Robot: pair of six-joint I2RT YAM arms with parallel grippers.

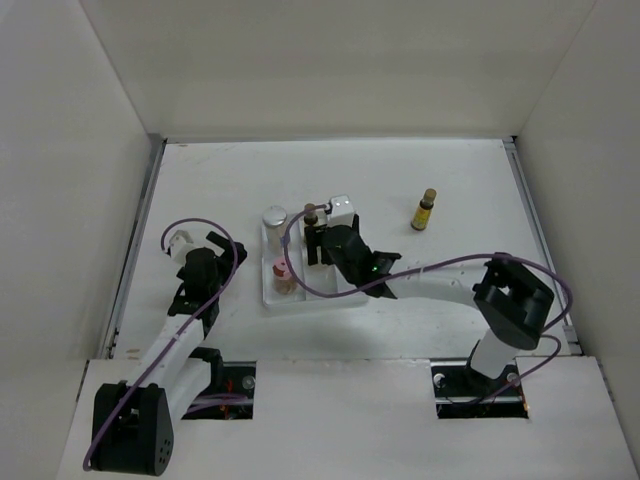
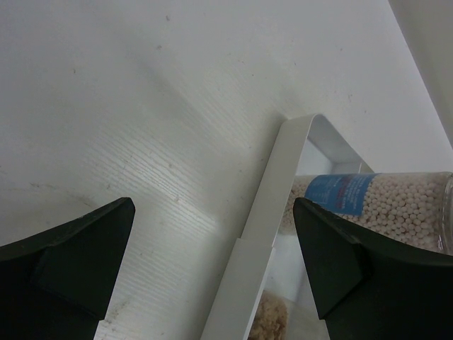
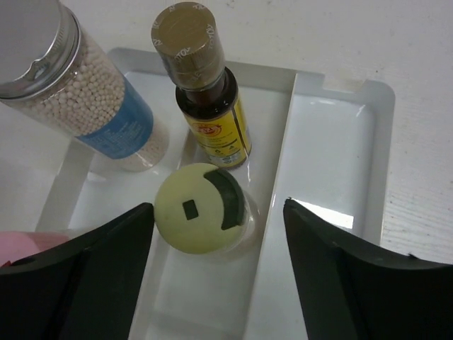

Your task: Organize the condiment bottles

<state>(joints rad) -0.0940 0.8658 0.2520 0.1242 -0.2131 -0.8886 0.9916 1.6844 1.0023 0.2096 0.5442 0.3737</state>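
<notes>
Top external view: a white tray (image 1: 300, 301) lies on the table (image 1: 420, 170) between the two arms. A silver-capped bottle (image 1: 274, 216) stands at the tray's far left corner, a pink-capped bottle (image 1: 282, 270) nearer in the same left part, and an amber bottle (image 1: 311, 213) at the far edge, further right. The right gripper (image 1: 322, 238) hangs over the tray's middle and hides what is below it. A second amber bottle (image 1: 425, 209) stands on the bare table, well apart to the right. The left gripper (image 1: 188, 245) sits left of the tray; its fingers are too small here to judge.

Left wrist view: the left gripper (image 2: 214, 205) is spread wide and empty above the table, the tray's rim (image 2: 265, 212) between its fingers. The silver-capped bottle (image 2: 382, 202), full of white beads, shows beyond the right finger.

Right wrist view: the right gripper (image 3: 217, 209) is spread wide, holding nothing. A yellow-capped bottle (image 3: 198, 209) stands between the fingers, apparently in the middle compartment, just in front of the amber bottle (image 3: 212, 120). The silver-capped bottle (image 3: 106, 113) stands left of them, and the pink cap (image 3: 21, 241) peeks in at the lower left.
</notes>
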